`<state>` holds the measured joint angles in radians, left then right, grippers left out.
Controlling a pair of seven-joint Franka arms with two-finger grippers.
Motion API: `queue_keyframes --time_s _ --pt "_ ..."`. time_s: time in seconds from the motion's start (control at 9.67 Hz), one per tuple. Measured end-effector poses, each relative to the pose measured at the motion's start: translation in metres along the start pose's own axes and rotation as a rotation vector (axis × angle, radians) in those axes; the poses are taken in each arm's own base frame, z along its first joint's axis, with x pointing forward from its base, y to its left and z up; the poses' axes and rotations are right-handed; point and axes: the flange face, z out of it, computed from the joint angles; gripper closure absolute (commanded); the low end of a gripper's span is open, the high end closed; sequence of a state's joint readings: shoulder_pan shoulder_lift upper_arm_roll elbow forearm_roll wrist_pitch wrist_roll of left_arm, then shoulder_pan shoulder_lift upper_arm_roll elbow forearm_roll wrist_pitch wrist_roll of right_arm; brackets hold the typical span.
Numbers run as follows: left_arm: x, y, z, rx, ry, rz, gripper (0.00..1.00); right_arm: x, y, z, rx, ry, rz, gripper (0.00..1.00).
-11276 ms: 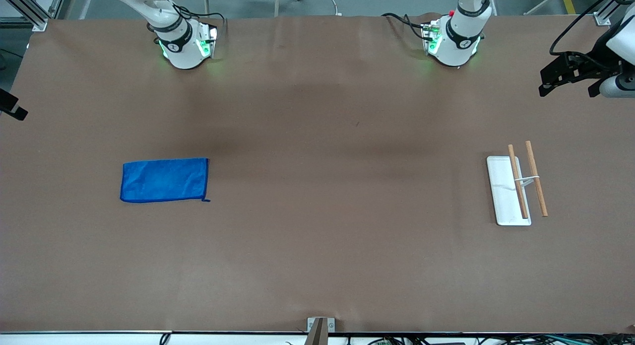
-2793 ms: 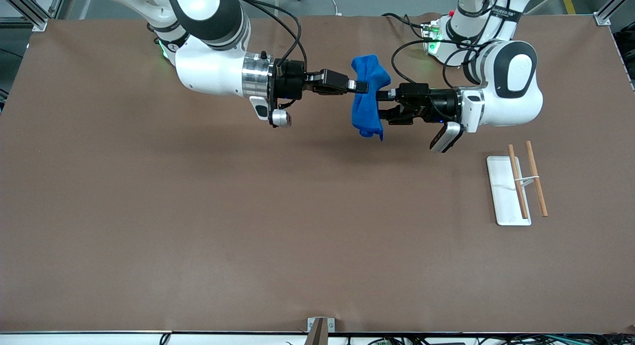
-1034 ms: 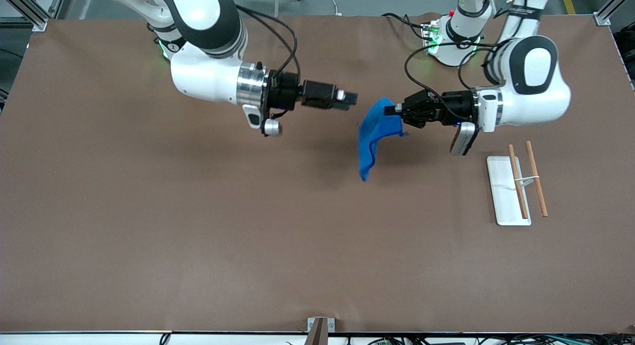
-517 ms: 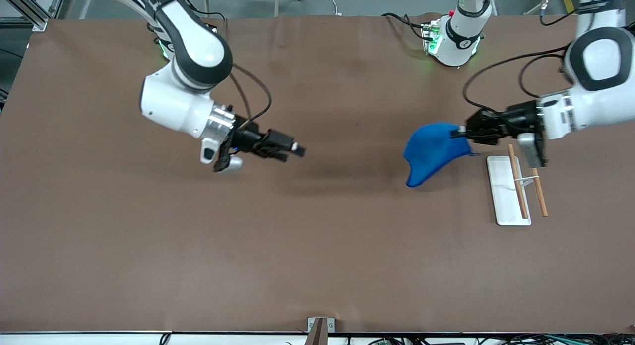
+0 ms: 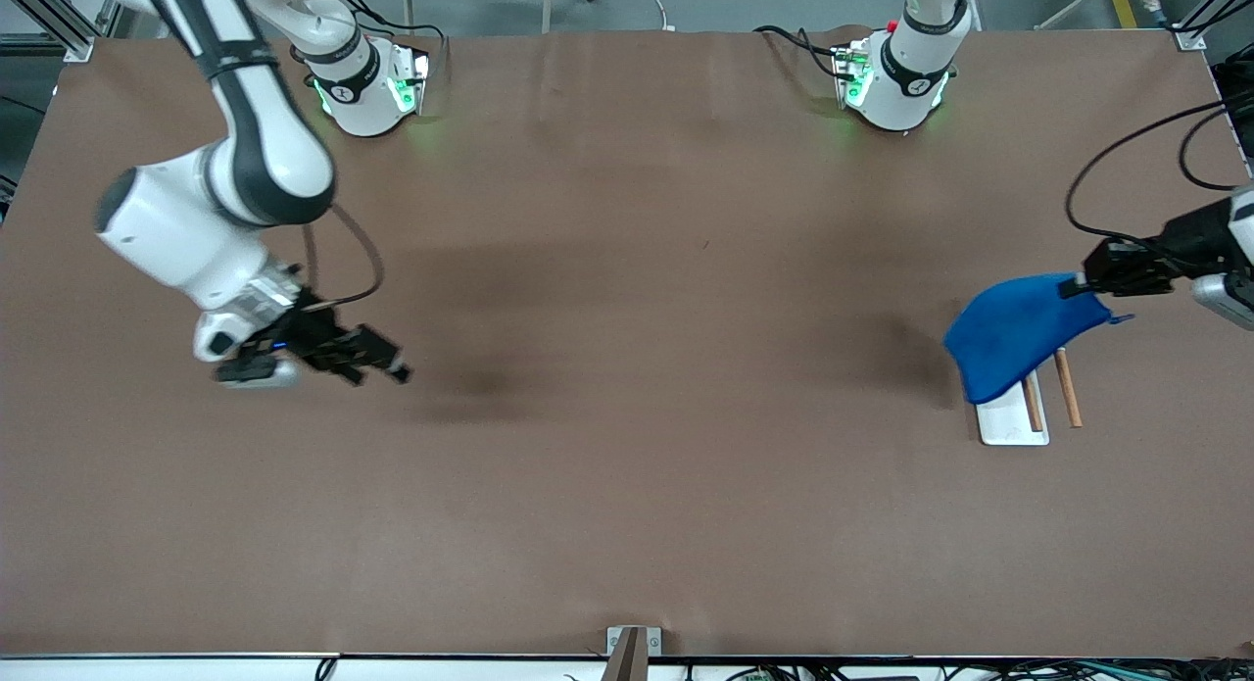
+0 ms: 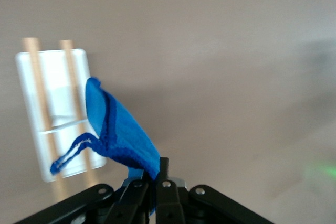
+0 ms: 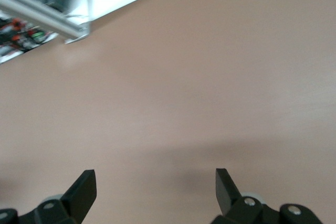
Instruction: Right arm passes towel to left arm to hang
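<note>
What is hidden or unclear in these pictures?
- Front view: the towel held by the left end effector covers most of the white tray and the upper parts of the two wooden rods.
- Front view: the left arm is cut off by the picture's edge.
- Left wrist view: the tray and rods look blurred; the towel hides part of them.
- Right wrist view: only the open right end effector, bare table and, in the top-left corner, a white panel, a metal rail and some wiring show.
</note>
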<state>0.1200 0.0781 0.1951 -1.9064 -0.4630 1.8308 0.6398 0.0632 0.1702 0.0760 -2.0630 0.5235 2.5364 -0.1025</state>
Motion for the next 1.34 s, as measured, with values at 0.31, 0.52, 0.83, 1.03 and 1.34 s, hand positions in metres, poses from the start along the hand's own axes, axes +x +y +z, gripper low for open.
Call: queue_keyframes --time_s 0.31,0.52,0.83,1.03,1.34 --pt "-0.001 -0.082 -0.003 0.111 0.027 0.045 1.0 0.031 0.065 -0.067 -0.217 -0.064 -0.109 0.0" --pt "-0.009 -0.126 0.01 0.17 0.019 0.097 0.99 0.048 0.079 -0.141 -0.3 -0.149 -0.107 0.0" --pt "-0.024 -0.156 0.02 0.185 -0.019 0.09 0.0 0.05 0.068 -0.248 -0.314 -0.228 -0.033 0.0" --pt "-0.031 -0.167 0.01 0.201 -0.011 0.066 0.0 0.043 0.06 -0.292 -0.348 -0.198 0.047 0.0" --pt "-0.035 -0.168 -0.027 0.239 0.042 0.051 0.0 0.037 0.036 -0.324 -0.372 -0.172 0.078 0.0"
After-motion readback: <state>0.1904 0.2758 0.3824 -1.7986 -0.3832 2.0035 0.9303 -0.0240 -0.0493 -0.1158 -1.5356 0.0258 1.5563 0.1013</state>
